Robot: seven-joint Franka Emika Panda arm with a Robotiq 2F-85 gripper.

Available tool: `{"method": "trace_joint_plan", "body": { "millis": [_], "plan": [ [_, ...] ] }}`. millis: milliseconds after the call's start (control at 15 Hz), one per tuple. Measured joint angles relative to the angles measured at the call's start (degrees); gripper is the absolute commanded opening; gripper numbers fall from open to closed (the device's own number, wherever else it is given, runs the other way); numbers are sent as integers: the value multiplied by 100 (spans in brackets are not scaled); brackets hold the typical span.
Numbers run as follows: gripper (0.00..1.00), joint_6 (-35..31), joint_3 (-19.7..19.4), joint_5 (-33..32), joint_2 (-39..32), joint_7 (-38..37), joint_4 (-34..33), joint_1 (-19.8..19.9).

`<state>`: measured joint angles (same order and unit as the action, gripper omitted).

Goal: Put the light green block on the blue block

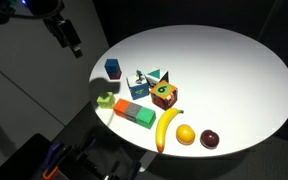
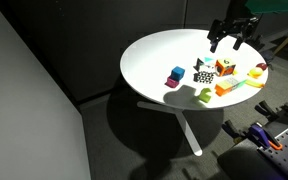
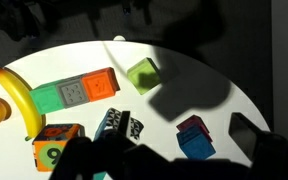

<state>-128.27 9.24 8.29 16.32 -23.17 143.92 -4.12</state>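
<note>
- Counter (image 1: 234, 80): round, white, and seen in both exterior views (image 2: 149, 50).
- Hand (image 2: 229, 45): hangs in the air above the counter, clear of every item. In an exterior view its fingers stand spread apart with nothing between them. It shows dark at the counter's far edge in an exterior view (image 1: 72, 42). The wrist view gives only dark outlines along the bottom edge.
- Light green block (image 1: 105, 101): rests on the counter near its edge, alone and untouched. It is close to the orange end of the bar without touching it, and is turned at an angle to the bar in the wrist view (image 3: 141, 75). Also seen in an exterior view (image 2: 205, 96).
- Blue block (image 1: 112, 68): sits on a magenta block with nothing on top, apart from the light green block. It is near the patterned block (image 1: 139, 84). Also seen in an exterior view (image 2: 176, 75) and in the wrist view (image 3: 194, 142).
- Bar (image 1: 134, 112): an orange, a grey and a darker green cube joined, lying flat.
- Number cube (image 1: 164, 93): orange, set beside the patterned block.
- Teal wedge (image 1: 156, 76): behind the number cube.
- Banana (image 1: 167, 128): lies next to the bar's green end.
- Yellow fruit (image 1: 185, 134): round, just beside the banana.
- Dark red fruit (image 1: 210, 139): round, next to the yellow fruit.
</note>
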Motion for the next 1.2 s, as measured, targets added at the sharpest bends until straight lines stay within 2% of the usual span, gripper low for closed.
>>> {"method": "trace_joint_plan", "body": {
  "millis": [600, 1200],
  "plan": [
    [100, -452, -80, -105, -765, 159, -7, 67],
    [100, -1416, -227, -138, -1598, 1502, 0, 63]
  ]
}}
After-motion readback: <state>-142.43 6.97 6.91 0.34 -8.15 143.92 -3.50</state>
